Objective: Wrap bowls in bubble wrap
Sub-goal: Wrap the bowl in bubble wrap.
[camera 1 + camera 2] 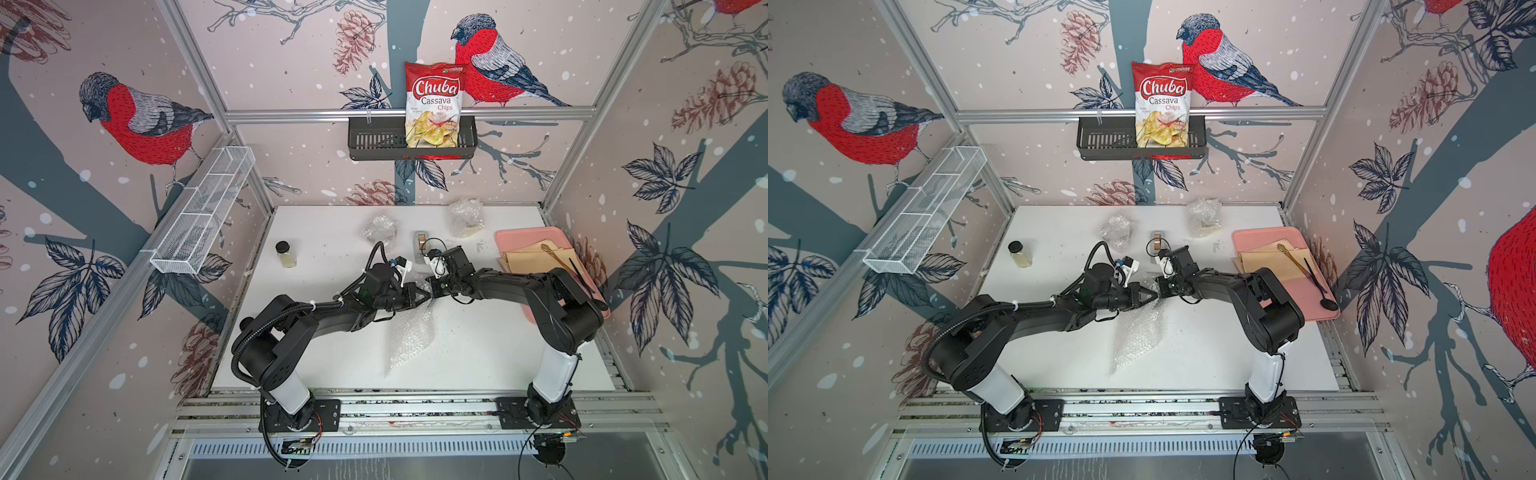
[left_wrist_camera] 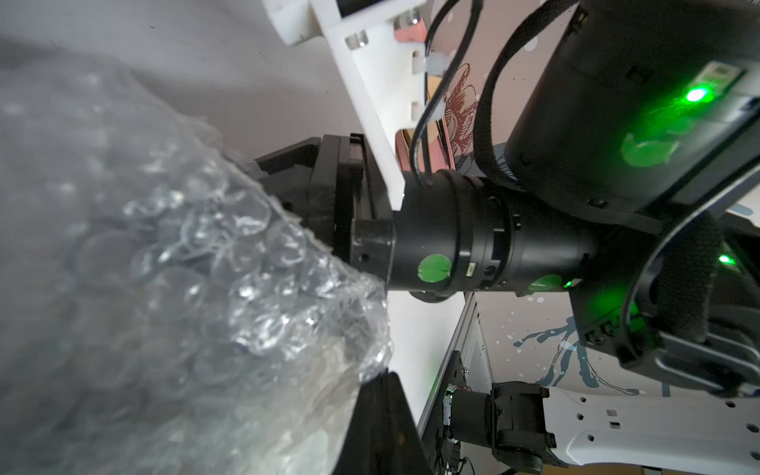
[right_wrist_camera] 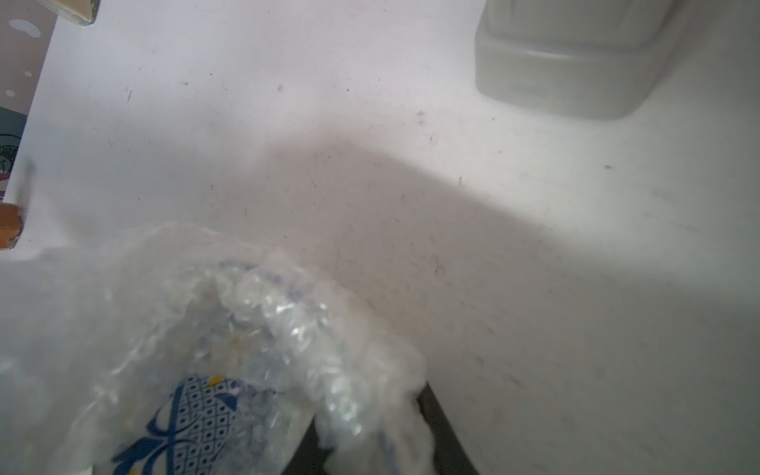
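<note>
The blue-and-yellow bowl (image 3: 185, 419) sits inside a loose fold of bubble wrap (image 1: 409, 336), mid-table and well apart from the pink tray (image 1: 505, 235), off toward the left arm's side of it; only the right wrist view shows the bowl, through the open mouth of the plastic; the rest of the sheet trails flat over the table. The left pincer (image 1: 427, 296) is closed tight on a gathered edge of the wrap, raised above the bowl, I'd say to draw that flap over it; the right pincer (image 1: 435, 291) meets it tip to tip, and whether its jaws stand apart or grip the plastic I cannot tell. A crumpled bundle (image 1: 465, 216) lies near the tray's far corner; a second bundle (image 1: 380, 227) lies farther from the tray; both look like finished wraps, parked clear of the work. A jar (image 1: 284, 253) stands farthest from the tray.
</note>
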Tool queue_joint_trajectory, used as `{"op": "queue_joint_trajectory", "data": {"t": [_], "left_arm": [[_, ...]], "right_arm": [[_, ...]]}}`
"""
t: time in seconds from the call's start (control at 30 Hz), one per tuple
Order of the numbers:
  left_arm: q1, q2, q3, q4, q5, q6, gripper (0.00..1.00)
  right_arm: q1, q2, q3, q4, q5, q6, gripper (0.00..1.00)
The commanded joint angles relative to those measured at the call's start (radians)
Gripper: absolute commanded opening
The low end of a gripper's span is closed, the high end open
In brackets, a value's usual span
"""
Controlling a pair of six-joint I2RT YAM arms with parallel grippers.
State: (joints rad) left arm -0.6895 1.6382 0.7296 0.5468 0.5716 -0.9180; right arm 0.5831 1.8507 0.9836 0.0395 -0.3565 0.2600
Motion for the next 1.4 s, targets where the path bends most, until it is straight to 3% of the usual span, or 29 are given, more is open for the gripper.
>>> {"op": "queue_joint_trajectory", "data": {"t": [0.0,0.07,0.3,0.57,1.03,1.23,1.37], "left_arm": [[0.002,-0.005,0.007,0.014,-0.024,0.021,0.0],[0.009,-0.008,0.009,-0.001,-0.028,0.03,0.0],[0.019,-0.005,0.047,-0.097,-0.043,0.094,0.0],[-0.001,0.027,0.088,-0.133,-0.029,0.124,0.0],[-0.019,0.04,0.104,-0.133,-0.031,0.129,0.0],[-0.019,0.041,0.121,-0.17,-0.048,0.147,0.0],[-0.017,0.008,0.123,-0.233,-0.121,0.163,0.3]], "right_arm": [[-0.007,-0.028,-0.006,-0.014,-0.024,-0.003,0.34],[-0.015,-0.045,-0.013,-0.015,-0.037,0.003,0.43],[-0.06,-0.117,-0.023,-0.069,-0.048,0.041,0.57],[-0.113,-0.247,-0.036,-0.047,-0.091,0.083,0.62],[-0.036,-0.134,0.059,-0.197,-0.22,-0.006,0.47],[-0.03,-0.136,0.041,-0.197,-0.215,-0.01,0.15],[-0.042,-0.143,0.036,-0.214,-0.155,-0.017,0.05]]}}
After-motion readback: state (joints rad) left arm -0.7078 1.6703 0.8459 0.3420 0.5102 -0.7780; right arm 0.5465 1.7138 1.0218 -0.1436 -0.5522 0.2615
